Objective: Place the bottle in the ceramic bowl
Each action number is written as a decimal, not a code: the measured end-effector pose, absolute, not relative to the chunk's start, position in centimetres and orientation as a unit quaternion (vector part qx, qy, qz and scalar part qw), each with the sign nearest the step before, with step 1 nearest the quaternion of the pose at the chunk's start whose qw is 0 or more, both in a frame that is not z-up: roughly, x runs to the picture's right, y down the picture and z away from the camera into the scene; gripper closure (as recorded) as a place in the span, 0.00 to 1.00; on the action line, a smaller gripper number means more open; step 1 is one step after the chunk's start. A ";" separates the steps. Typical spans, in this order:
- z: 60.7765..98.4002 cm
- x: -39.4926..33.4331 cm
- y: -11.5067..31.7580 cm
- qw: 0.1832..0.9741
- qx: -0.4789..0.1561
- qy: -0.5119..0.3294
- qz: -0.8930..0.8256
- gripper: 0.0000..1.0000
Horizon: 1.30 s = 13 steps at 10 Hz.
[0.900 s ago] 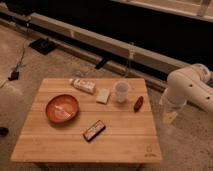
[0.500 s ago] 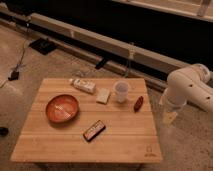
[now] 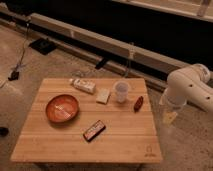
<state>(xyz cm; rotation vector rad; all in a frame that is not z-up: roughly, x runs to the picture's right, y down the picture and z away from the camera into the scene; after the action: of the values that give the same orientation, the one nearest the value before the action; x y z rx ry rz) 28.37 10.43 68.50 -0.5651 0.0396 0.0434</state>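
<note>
The bottle (image 3: 83, 85) lies on its side near the back edge of the wooden table (image 3: 120, 147), cap toward the left. The ceramic bowl (image 3: 62, 108), orange-red with pale streaks inside, sits in front of the bottle on the table's left half. My gripper (image 3: 169, 116) hangs from the white arm (image 3: 187, 87) off the table's right edge, fingers pointing down. It is open and holds nothing. It is far to the right of both bottle and bowl.
A white cup (image 3: 121, 91) stands mid-table with a pale flat block (image 3: 103, 95) on its left and a small dark red oblong object (image 3: 138, 103) on its right. A dark snack bar (image 3: 94, 130) lies toward the front. Cables and a dark wall base run behind the table.
</note>
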 end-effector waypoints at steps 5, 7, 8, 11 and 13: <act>68.5 28.4 10.4 0.960 -0.279 0.020 0.021 0.35; 68.6 28.1 10.4 0.959 -0.281 0.023 0.015 0.46; 68.9 26.6 10.1 0.959 -0.281 0.022 0.006 0.58; 69.1 24.9 9.6 0.957 -0.287 0.026 -0.010 0.71; 69.8 23.7 8.6 0.955 -0.293 0.026 -0.028 0.74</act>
<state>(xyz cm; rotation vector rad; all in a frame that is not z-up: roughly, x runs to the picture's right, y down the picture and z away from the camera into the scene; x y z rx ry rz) 23.72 8.60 69.83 -0.5940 0.0533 -0.0560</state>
